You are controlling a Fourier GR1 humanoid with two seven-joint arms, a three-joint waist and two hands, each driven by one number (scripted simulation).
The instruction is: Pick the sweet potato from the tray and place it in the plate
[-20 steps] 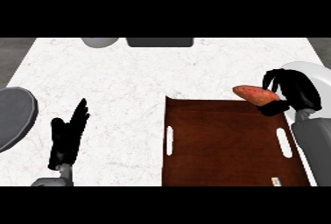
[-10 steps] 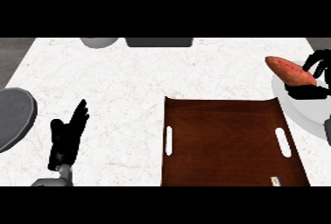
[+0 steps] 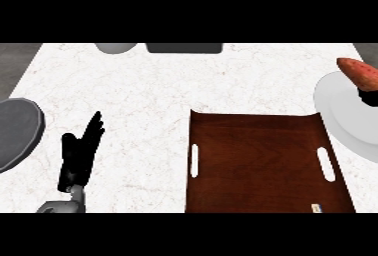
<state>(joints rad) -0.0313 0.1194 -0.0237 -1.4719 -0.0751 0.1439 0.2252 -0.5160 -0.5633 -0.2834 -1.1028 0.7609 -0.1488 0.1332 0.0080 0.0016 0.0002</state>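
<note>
The orange-red sweet potato point(image 3: 360, 73) hangs at the right edge of the head view, above the far part of the white plate point(image 3: 342, 115). Only a small black piece of my right hand point(image 3: 369, 96) shows just under it, curled round its lower end. The brown wooden tray point(image 3: 258, 162) with white handle slots lies left of the plate and holds nothing. My left hand point(image 3: 80, 155) rests open at the lower left, fingers straight and pointing away, far from the tray.
A grey round dish point(image 3: 16, 131) pokes in at the left edge. At the counter's far edge sit a grey bowl-like object point(image 3: 115, 47) and a dark rectangular object point(image 3: 184, 48). White marbled counter lies between my left hand and the tray.
My right hand has carried the sweet potato further right and away from the tray, over the plate; the forearm has left the view. The left hand has not moved.
</note>
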